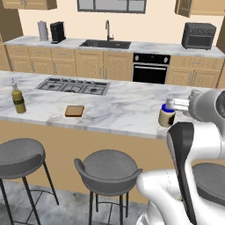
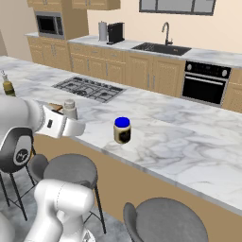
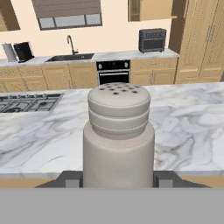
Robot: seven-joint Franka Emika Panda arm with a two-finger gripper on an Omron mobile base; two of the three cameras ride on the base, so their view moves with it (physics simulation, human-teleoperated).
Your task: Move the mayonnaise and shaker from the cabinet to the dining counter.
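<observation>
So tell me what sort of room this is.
A rendered home kitchen: a marble-topped dining counter with a built-in gas cooktop and stools along its front, and a wall counter behind with a sink and a black oven.

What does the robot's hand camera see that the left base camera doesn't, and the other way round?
Hand view: the pale grey round-topped shaker close up, holes and all, plus tall wooden cabinet doors. Left base view: the blue-lidded cream mayonnaise jar, an olive-green bottle, a flat brown square and round grey stools. Both: the white marble dining counter, its gas cooktop, the sink and the black oven.
</observation>
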